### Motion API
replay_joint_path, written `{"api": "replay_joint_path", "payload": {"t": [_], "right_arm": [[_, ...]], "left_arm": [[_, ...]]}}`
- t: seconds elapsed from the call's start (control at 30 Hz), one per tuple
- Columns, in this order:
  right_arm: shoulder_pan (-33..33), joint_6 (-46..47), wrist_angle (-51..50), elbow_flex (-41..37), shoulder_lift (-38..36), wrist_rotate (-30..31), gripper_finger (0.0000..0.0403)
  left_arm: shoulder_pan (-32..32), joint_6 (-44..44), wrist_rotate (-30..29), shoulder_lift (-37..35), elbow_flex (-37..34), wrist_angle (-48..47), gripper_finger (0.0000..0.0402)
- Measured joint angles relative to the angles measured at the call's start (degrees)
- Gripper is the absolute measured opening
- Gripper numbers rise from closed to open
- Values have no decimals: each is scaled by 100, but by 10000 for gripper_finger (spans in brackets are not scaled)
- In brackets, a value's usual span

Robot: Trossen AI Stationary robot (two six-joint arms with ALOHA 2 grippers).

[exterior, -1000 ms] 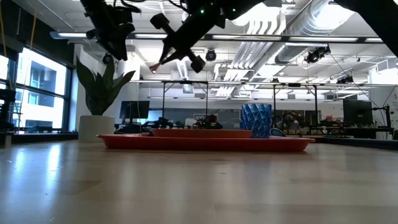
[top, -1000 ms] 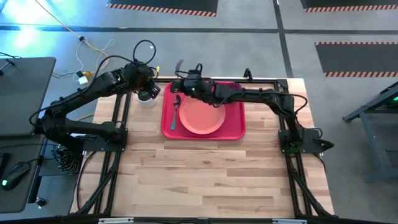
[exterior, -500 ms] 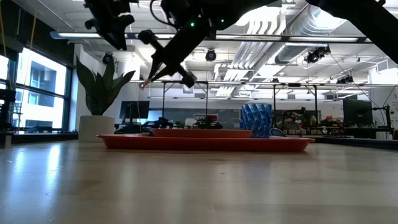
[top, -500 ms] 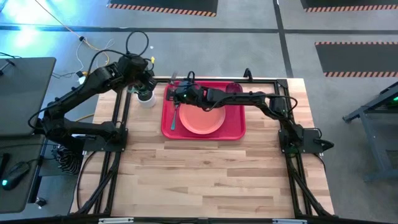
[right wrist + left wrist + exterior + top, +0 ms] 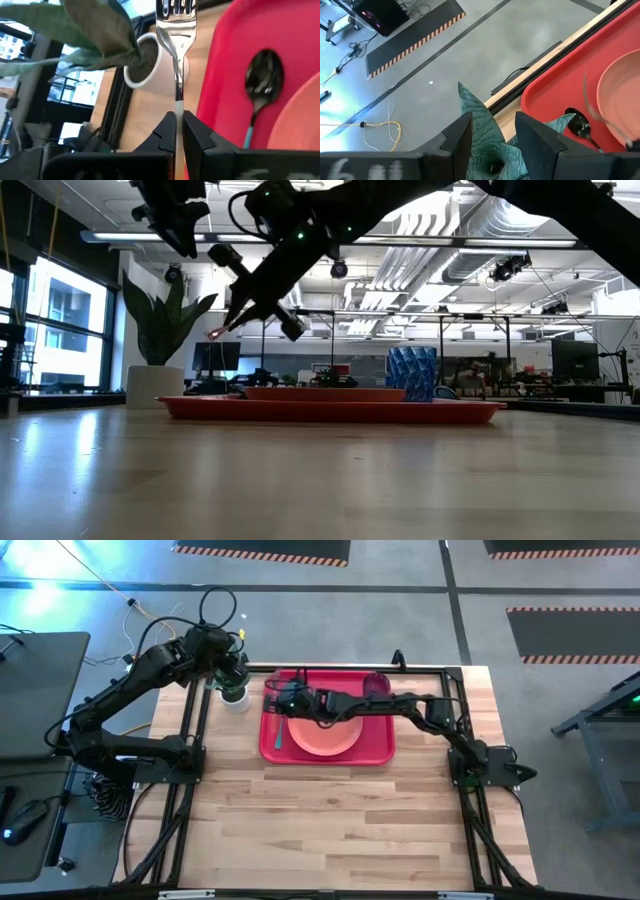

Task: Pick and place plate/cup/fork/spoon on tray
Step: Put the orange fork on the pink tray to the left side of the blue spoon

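The red tray (image 5: 380, 745) carries the salmon plate (image 5: 325, 732), the teal-handled spoon (image 5: 261, 80) left of the plate, and the blue cup (image 5: 412, 375) at its far right corner. My right gripper (image 5: 178, 122) is shut on the fork (image 5: 176, 30). It hovers over the tray's left rim, near the spoon, with the tines sticking out ahead of it. My left gripper (image 5: 492, 135) stands open with nothing between its fingers, high over the potted plant (image 5: 235, 697) left of the tray. My right gripper pinches the fork's thin handle (image 5: 177, 106) between its two fingers, just behind the metal neck. The fork runs along the fingers and its tines (image 5: 176, 9) point ahead. The fingers slant down toward the table's left side. The fork is lifted clear of tray and table.
A white pot (image 5: 148, 62) with broad green leaves stands on the table's far left, close to the tray's left rim. Black frame rails (image 5: 190, 730) run along the table's edges. The near half of the wooden table (image 5: 330, 830) is bare board.
My right gripper has sunk and moved toward the table's near edge with the fork, from over the tray's far side to its left rim. It has also tipped further downward. My left gripper has risen a little above the plant, still open.
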Motion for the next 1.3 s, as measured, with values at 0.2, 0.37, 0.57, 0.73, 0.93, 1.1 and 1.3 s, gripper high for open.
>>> {"api": "replay_joint_path", "payload": {"t": [0.2, 0.37, 0.57, 0.73, 0.93, 1.1, 1.3], "right_arm": [[102, 193, 3, -4, 176, -154, 0], [128, 221, -24, -4, 167, -15, 0], [129, 370, 68, -7, 308, 20, 0], [141, 613, 442, -7, 507, -146, 0], [141, 729, 374, -7, 615, -299, 0], [92, 761, 215, -7, 604, -347, 0], [43, 935, 122, -7, 604, -456, 0]], "left_arm": [[-1, 0, 5, 0, 0, 0, 141], [-2, -7, 50, 0, 0, -10, 141], [-2, -9, 132, 0, 0, -17, 141], [-2, -7, 139, 0, 0, -20, 141], [-2, -6, 146, 0, 0, -40, 141], [-2, -6, 145, 0, -1, -52, 141], [-2, -7, 150, 0, -2, -52, 141]]}}
